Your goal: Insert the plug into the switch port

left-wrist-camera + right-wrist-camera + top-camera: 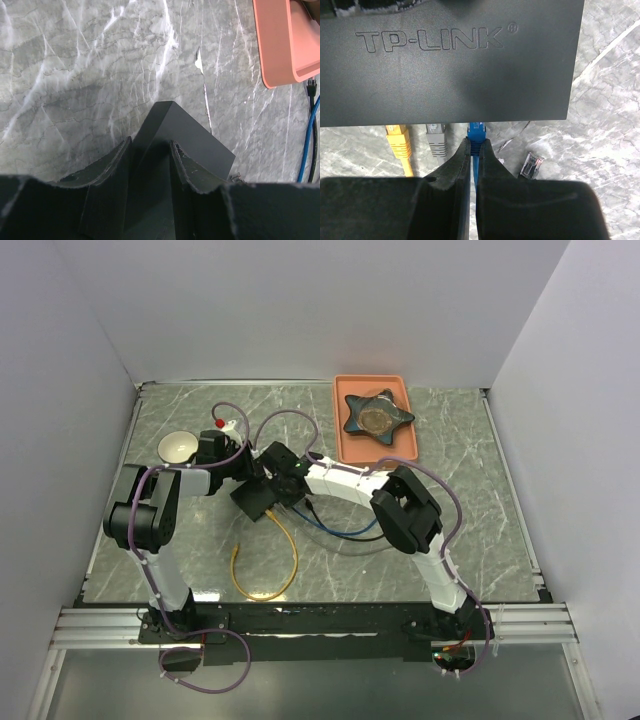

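Now our right gripper pinches the small, likely stiff blue plug by its boot, at the switch edge; our left gripper clamps that light box.

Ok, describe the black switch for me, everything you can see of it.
The switch is a flat, matte black rectangular box, plastic by its look, with TP-LINK embossed on top. It sits on the marble table between the arms. The left gripper grips it near one corner. Along one long edge, a yellow plug and a grey plug sit in ports. A blue plug, pinched by the right gripper, meets the next port, depth unclear.
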